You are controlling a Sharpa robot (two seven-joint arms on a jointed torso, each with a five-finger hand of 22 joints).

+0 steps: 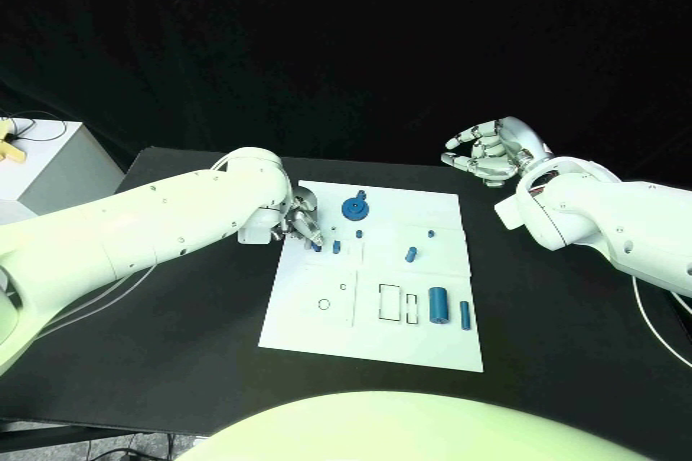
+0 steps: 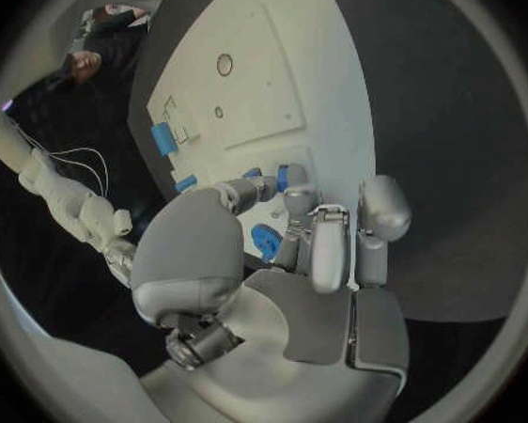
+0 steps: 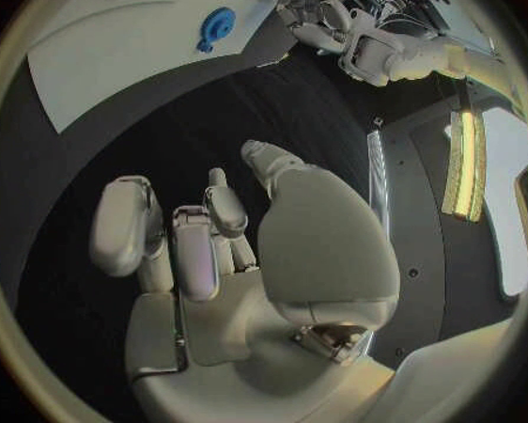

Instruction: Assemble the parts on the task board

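The white task board (image 1: 372, 311) lies mid-table. My left hand (image 1: 300, 219) reaches over its far-left corner and pinches a small blue peg (image 1: 316, 246) between thumb and a fingertip; the left wrist view shows that peg (image 2: 283, 177) at the fingertips just above the board (image 2: 264, 85). A round blue gear (image 1: 356, 210) sits beside the hand, and several small blue pieces, such as one (image 1: 411, 252), lie mid-board. Two blue cylinders (image 1: 438, 304) lie at the right. My right hand (image 1: 490, 151) hovers off the board's far right corner, fingers loosely apart and holding nothing.
Black outlines and a small ring (image 1: 323, 304) are printed on the board's near half. A white cabinet (image 1: 51, 166) stands off the table's left edge. Bare black tabletop (image 1: 562, 341) surrounds the board. The right wrist view shows the gear (image 3: 217, 23) and my left hand (image 3: 317, 14).
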